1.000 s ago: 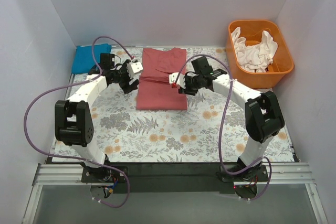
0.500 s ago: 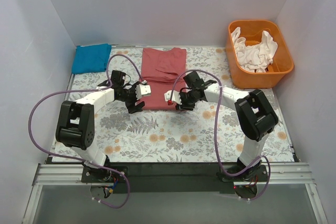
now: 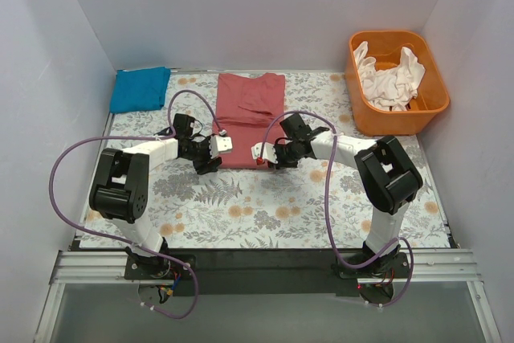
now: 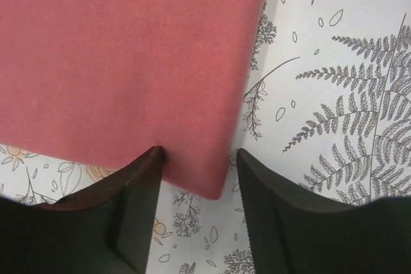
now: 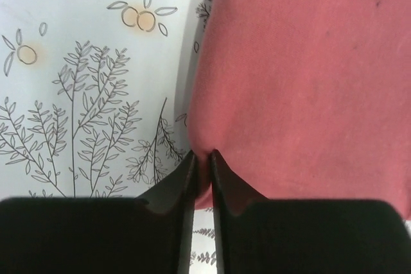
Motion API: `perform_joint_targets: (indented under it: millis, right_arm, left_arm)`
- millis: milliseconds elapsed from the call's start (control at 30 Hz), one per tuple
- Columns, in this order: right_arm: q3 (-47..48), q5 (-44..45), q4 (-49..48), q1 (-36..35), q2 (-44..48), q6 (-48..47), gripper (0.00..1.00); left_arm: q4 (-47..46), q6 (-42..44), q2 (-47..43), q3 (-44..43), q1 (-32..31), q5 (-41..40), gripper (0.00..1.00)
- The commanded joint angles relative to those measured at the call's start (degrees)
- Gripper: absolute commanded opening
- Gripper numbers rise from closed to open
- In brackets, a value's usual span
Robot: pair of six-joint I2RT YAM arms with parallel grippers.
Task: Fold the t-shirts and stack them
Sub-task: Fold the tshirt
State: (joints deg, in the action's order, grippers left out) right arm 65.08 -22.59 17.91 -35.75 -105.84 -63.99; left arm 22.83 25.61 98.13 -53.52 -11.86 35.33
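A red t-shirt (image 3: 250,114) lies partly folded at the back middle of the floral cloth. My left gripper (image 3: 210,158) is at its near left corner, jaws open, with that corner (image 4: 215,181) lying between the fingers (image 4: 138,184). My right gripper (image 3: 269,158) is at the near right corner, shut on the shirt's hem (image 5: 204,178), which is pinched between the fingers (image 5: 183,181). A folded blue t-shirt (image 3: 140,88) lies at the back left.
An orange basket (image 3: 438,98) with crumpled white shirts (image 3: 392,78) stands at the back right. The floral cloth (image 3: 265,206) covers the table up to white walls on three sides. Purple cables loop from both arms.
Both grippers came toward the near edge of the red shirt and dropped to its two near corners. The right gripper has closed on the hem.
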Motion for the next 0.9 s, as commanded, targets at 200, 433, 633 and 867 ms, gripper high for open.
perform_joint_targets:
  millis: [200, 433, 633, 867]
  right_arm:
    - [0.8, 3.2, 0.3, 2.0, 0.9, 1.8, 0.01]
    - [9.6, 2.4, 3.0, 5.0, 3.1, 2.4, 0.01]
    - [13.1, 2.0, 6.9, 5.7, 4.5, 1.9, 0.01]
    - [8.3, 0.6, 11.9, 4.5, 11.4, 2.7, 0.01]
  left_arm:
    - [-0.7, 1.8, -1.1, -1.8, -0.3, -3.6, 0.04]
    - [9.3, 0.1, -1.4, -15.7, 0.6, -1.0, 0.00]
    - [11.5, 0.6, -1.8, -19.2, 0.6, -1.4, 0.00]
    - [18.7, 2.8, -10.0, -13.6, -0.6, 0.9, 0.00]
